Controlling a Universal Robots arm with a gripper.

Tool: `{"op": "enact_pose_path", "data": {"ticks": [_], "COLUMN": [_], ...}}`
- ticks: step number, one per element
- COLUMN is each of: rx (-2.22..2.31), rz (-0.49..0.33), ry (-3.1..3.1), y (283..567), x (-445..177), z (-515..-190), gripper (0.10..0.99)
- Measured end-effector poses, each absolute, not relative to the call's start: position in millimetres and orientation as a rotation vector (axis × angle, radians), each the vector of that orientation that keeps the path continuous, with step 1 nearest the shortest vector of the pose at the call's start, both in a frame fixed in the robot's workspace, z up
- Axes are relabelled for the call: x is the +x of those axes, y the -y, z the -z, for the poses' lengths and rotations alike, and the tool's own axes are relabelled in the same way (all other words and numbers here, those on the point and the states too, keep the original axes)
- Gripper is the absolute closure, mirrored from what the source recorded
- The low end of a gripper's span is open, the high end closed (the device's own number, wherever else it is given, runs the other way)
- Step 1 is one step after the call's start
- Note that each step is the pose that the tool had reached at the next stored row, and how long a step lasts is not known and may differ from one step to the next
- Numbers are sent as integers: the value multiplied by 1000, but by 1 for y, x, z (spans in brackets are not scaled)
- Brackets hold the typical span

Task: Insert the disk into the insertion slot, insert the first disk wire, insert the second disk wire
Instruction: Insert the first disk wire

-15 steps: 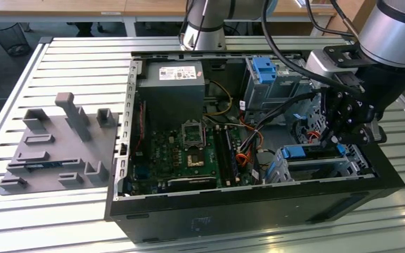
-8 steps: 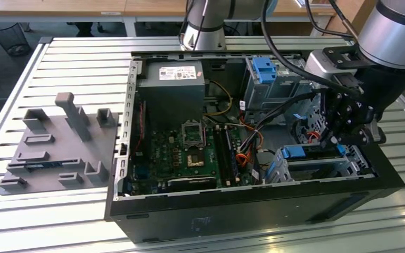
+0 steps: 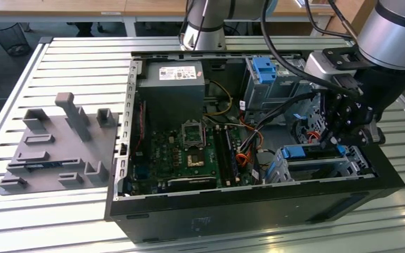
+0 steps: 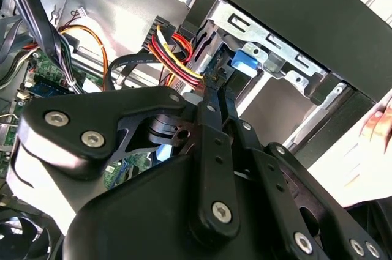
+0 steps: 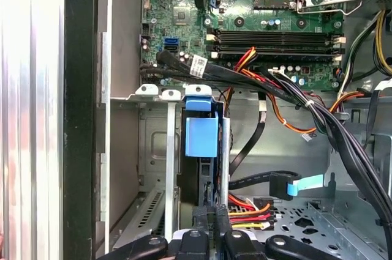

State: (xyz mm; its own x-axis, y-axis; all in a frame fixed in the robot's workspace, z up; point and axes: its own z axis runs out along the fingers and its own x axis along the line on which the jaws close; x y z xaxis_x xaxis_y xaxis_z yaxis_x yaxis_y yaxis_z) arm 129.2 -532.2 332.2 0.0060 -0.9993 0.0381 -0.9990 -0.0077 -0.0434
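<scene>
1. At the exterior view's left, the grey fixture plate [image 3: 48, 153] lies on the slatted table [image 3: 61, 63], well apart from the work. Disregard it.

2. Move right to the open computer case [image 3: 259, 211]. The motherboard [image 3: 188, 153] takes up its left half. At the far right stands the taller cage with the upright blue bracket [image 3: 262, 68]. Do not take this for the target.

3. At the near right of the case, locate the insertion slot [image 5: 153, 156]. The disk [image 5: 201, 137] sits inside it. In the first wrist view you see it edge-on, with its blue carrier tab at the mouth of the cage. Judge the first step as done.

4. The step in hand is judged to be the first disk wire [image 5: 248, 210], the red, yellow and black bundle. The gripper [image 5: 211, 220] stands at the open end of the slot. Its jaws are drawn close together, and the plug end of that bundle appears pinched between the tips. The disk's end lies just beyond the tips and in line with them.

5. Seating the plug calls for a straight push, kept square to the disk's end.

6. The second disk wire [image 5: 275, 182], judged to be the black cable with the blue plug, lies loose just right of the jaws and apart from them.
</scene>
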Motion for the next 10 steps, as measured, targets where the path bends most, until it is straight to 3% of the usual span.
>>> {"op": "enact_pose_path", "data": {"ticks": [10], "rx": [-2225], "rz": [89], "ry": [-2210], "y": [532], "x": [129], "z": [-329], "gripper": [922]}}
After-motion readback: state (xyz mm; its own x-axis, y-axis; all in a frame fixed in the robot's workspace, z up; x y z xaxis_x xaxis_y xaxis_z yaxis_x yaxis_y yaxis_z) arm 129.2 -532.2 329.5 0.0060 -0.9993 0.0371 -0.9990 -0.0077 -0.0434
